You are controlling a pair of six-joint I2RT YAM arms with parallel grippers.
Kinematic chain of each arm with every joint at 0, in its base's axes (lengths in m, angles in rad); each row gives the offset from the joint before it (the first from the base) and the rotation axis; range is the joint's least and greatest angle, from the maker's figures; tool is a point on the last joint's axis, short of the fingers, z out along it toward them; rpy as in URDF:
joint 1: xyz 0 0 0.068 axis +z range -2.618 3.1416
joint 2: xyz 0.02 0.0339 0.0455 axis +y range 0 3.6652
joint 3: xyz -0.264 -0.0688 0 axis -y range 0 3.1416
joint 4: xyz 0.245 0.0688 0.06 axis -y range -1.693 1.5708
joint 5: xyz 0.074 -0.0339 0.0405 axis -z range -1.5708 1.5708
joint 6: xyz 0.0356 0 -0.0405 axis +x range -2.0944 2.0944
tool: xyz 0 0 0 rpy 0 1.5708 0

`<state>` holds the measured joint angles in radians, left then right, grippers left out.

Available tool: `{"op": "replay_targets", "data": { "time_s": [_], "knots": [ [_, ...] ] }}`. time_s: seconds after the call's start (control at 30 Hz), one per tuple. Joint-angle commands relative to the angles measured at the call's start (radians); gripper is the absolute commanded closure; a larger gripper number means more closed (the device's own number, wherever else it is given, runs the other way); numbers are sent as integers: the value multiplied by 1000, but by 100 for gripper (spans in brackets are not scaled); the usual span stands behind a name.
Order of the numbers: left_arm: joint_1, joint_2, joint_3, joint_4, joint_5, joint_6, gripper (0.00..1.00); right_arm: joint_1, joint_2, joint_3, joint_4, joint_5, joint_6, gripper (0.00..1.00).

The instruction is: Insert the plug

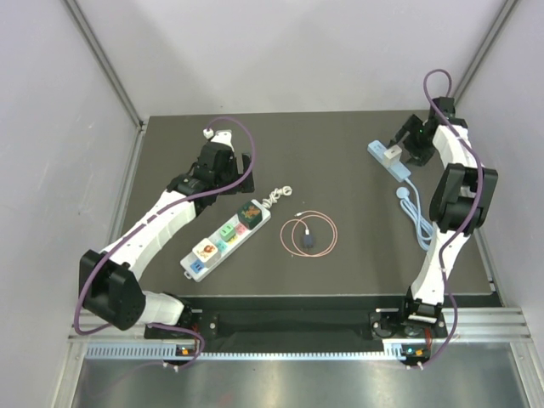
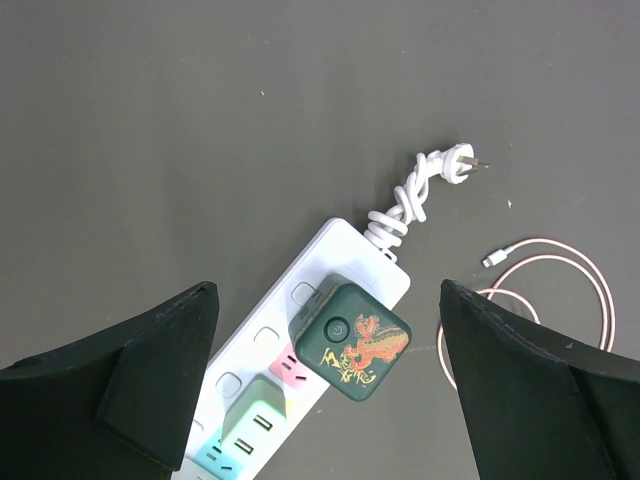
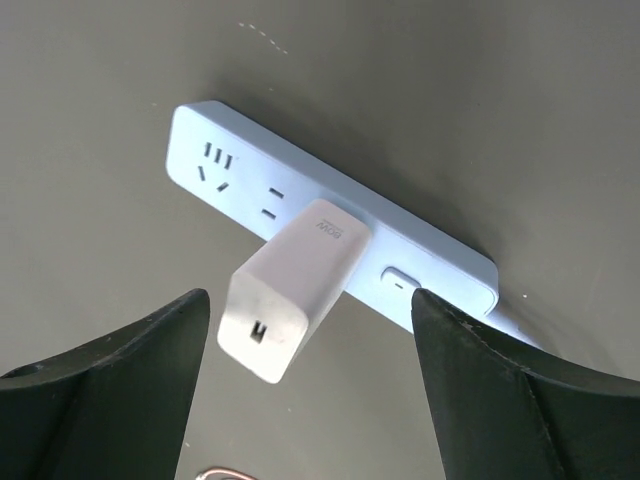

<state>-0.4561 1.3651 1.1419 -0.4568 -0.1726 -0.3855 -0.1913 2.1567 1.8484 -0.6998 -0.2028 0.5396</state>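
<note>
A white charger plug (image 3: 290,292) stands in the pale blue power strip (image 3: 240,180), seen small in the top view (image 1: 390,155). My right gripper (image 3: 310,390) is open above it, fingers apart on either side, touching nothing. A dark green cube adapter with a gold dragon (image 2: 350,340) sits on the white power strip (image 2: 300,300), also in the top view (image 1: 250,211). My left gripper (image 2: 330,400) is open above it, empty.
A pink cable coil with a small dark device (image 1: 308,234) lies mid-table. The white strip's knotted cord and plug (image 2: 440,175) lie beside it. The blue strip's pale cord (image 1: 414,212) coils near the right arm. Grey walls enclose the table.
</note>
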Motion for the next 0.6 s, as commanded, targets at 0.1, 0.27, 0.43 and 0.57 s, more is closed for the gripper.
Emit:
{"op": "replay_targets", "data": {
  "time_s": [0.1, 0.27, 0.43, 0.57],
  "knots": [
    [-1, -41, -1, 23, 1, 13, 4, -8, -96, 98, 2, 32, -76, 20],
    [0, -41, -1, 24, 1, 11, 5, 18, -152, 69, 10, 71, -107, 71],
    [-1, -40, -1, 23, 1, 13, 5, 58, -146, 116, -47, 120, -147, 100],
    [0, -40, -1, 23, -5, 14, 5, 75, -123, 146, -72, 144, -155, 100]
  ]
}}
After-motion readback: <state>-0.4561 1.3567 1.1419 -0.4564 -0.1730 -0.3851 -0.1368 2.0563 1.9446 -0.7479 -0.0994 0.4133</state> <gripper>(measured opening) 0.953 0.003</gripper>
